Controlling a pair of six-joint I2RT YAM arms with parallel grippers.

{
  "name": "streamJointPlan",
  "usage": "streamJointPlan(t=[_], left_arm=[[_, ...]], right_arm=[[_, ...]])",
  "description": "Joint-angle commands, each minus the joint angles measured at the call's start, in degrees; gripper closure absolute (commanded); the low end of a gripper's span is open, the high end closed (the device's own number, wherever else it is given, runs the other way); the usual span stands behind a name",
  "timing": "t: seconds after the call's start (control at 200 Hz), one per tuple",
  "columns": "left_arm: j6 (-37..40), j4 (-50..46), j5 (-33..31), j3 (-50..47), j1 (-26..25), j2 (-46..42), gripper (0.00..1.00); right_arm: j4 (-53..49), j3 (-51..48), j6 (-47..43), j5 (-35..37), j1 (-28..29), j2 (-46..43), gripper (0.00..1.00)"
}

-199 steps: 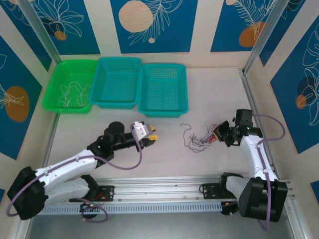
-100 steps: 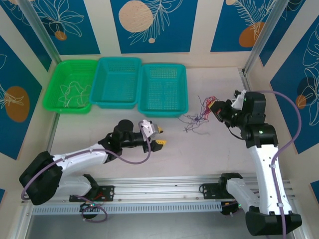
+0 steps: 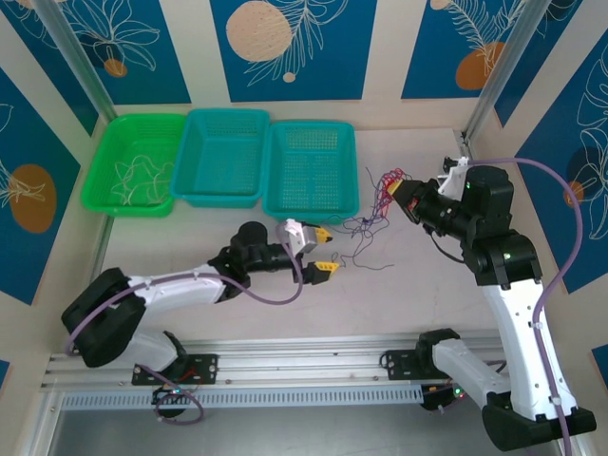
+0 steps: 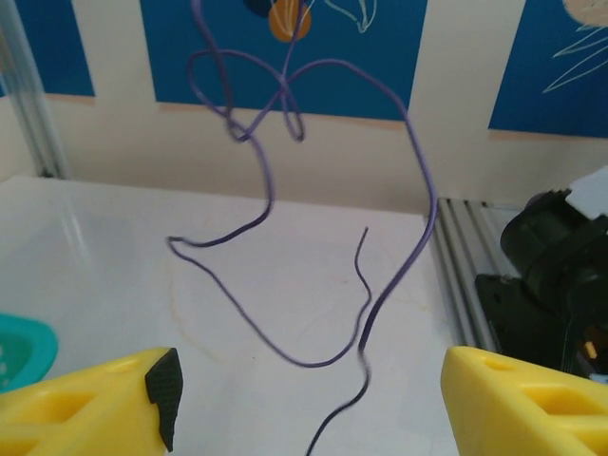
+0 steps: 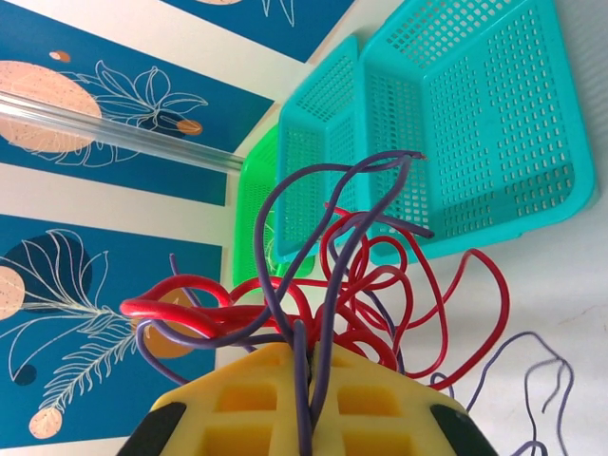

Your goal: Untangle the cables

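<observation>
Cables [image 5: 313, 304]: red and dark violet strands in one loose knot, pinched at the top by our right gripper [image 5: 304, 385] and hanging from it above the table [image 3: 171, 237].
Right fingers [image 5: 237, 399]: closed on the bundle; several strands run down into the seam between the yellow pads, and the loops fan out beyond them.
Left gripper [image 4: 309, 399]: spread wide and holding nothing. A violet loop hangs just ahead of the gap. One dark tail dips into the open space, touching neither pad as far as we can tell.
From above: the right gripper [image 3: 404, 195] holds the knot [image 3: 370, 223] up beside the right corner of the nearest teal basket [image 3: 309, 217]. The left gripper [image 3: 325, 249] sits just beside the trailing ends.
Step in hand, as we judge it: take a single strand with the left while the right anchors the rest.
Doing it well: we would centre the gap on one tail alone and close near its free end. Then we would draw away slowly and sideways so it slides out rather than tightening the knot.
Risk: the wires look thin and springy; catching two at once, or a loop instead of an end, would drag the whole bundle.
Further out: a second teal basket [image 3: 226, 199] and a green basket [image 3: 123, 211] with pale wires [image 3: 138, 176] in it.
</observation>
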Motion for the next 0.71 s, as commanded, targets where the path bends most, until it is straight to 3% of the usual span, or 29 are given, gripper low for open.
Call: streamJointPlan(t=[0.0,0.135,0.175,0.265,0.49,0.59,0.7], left_arm=[[-2.9,5.8,1.9,3.6,-2.6,3.2,0.29],[-3.8,7.4,1.9,5.7,-3.6,6.1,0.43],[-4.0,7.3,2.1,6.1,-3.6,6.5,0.56],[-3.4,5.8,1.7,6.1,-3.7,6.2,1.00],[-2.5,2.0,-4.2,1.1,-3.6,0.0,1.00],[-3.5,-0.1,-6.3,-0.9,-3.6,-1.4,1.00],[-5.5,0.3,-6.4,-2.9,-3.6,0.1,1.00]], right_arm=[[0.8,1.3,1.7,1.7,1.2,0.1,1.00],[0.9,1.0,2.0,3.0,2.0,-0.1,1.00],[0.5,1.0,1.8,3.4,2.1,-0.1,1.00],[-0.9,0.9,1.3,5.5,2.0,-0.4,1.00],[-8.4,-6.0,-2.4,20.2,0.7,-1.5,0.94],[-7.9,-15.6,-2.0,21.4,-0.2,-1.0,0.90],[-3.9,-26.6,-0.3,19.4,-1.0,0.4,0.72]])
